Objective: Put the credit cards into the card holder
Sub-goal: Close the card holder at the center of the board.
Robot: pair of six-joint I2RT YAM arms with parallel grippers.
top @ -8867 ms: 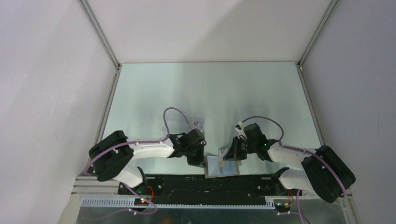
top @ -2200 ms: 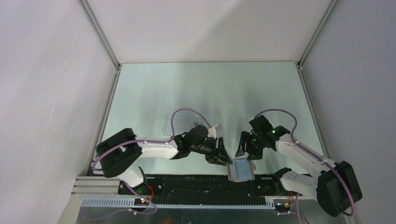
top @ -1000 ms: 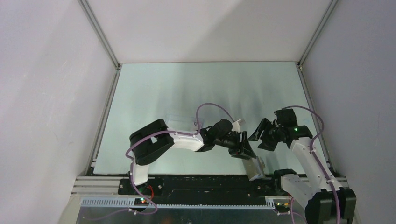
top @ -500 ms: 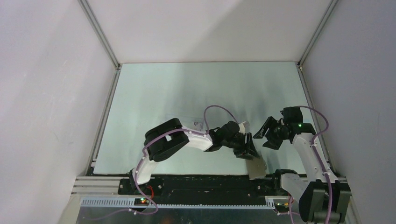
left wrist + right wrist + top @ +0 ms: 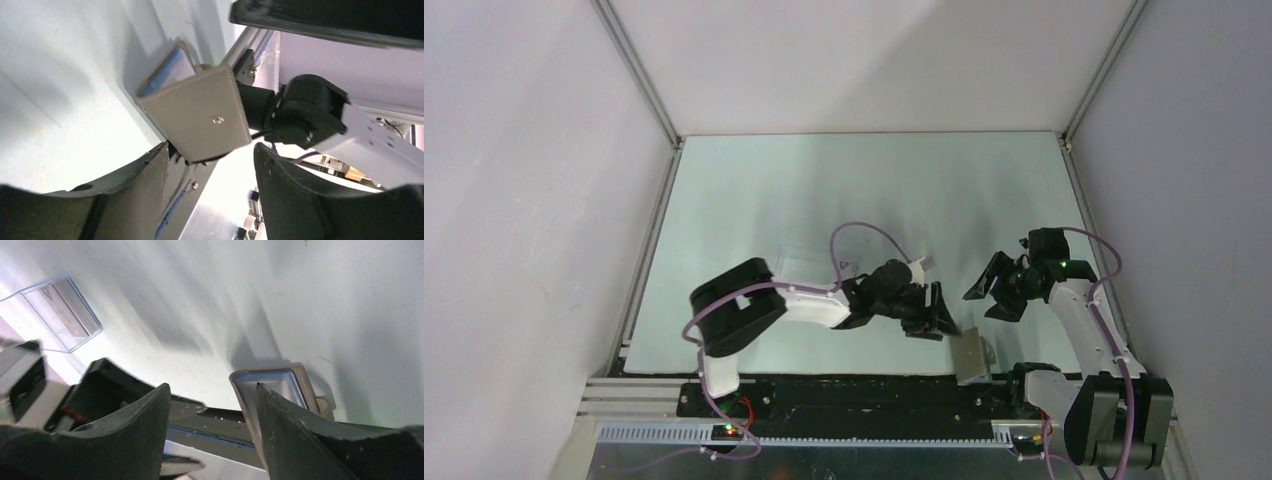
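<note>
Your left claw [image 5: 210, 149] stood released, its two dark fingers [image 5: 131, 186] spread apart with nothing clamped between them. Just beyond its fingertips, the small squarish grey-brown fold-over card holder [image 5: 200, 117] was propped on edge, tilted, at the near rim of the pale green table [image 5: 60, 90]. Its round metal snap [image 5: 217, 120] faced the claw, and a strip of light blue lining [image 5: 161, 75] showed on the side away from it. You could not tell whether the holder's lower corner touched one finger. Past the holder sat the black-and-white base of the right arm [image 5: 310, 117].

Your right claw [image 5: 211, 387] was likewise released and carried nothing. The card holder lay just under and ahead of it, its blue-lined mouth turned up toward the claw and one side hidden by a finger. Seen from above, the holder sat between the two claws and nearer the arm bases than either.

A clear rectangular plastic box [image 5: 60, 315] rested well ahead of the right claw, off to one side, with a pale credit card [image 5: 67, 317] showing through its wall.
</note>
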